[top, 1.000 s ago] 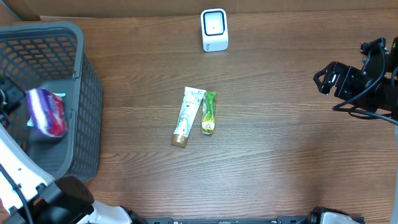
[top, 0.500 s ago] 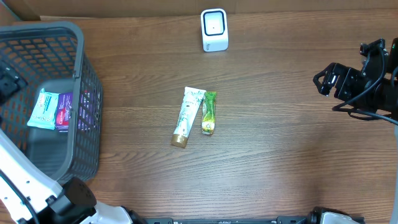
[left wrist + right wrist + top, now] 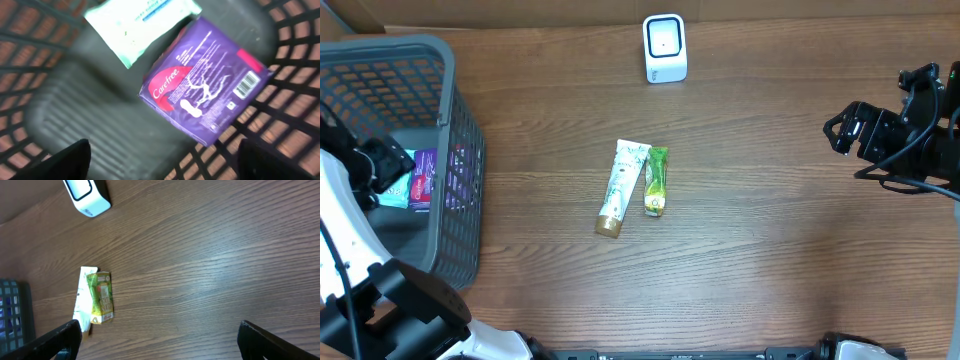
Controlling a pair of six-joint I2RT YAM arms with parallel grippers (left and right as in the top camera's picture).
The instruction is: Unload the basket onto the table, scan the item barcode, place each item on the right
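Purple pack (image 3: 205,95) just dropped from my left gripper (image 3: 162,152), now spread wide, and lies in the basket (image 3: 465,200) by the wipes (image 3: 142,22), right gripper (image 3: 159,337) wide and empty, two tubes (image 3: 623,187) mid-table, left gripper reaching down towards the packs

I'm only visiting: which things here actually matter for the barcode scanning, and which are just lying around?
Likely part of the job:
- white scanner
- white tube
- green packet
- grey basket

Probably part of it too, my left gripper is reaching down towards them:
- purple pack, inside the basket
- pale wipes pack, beside it in the basket
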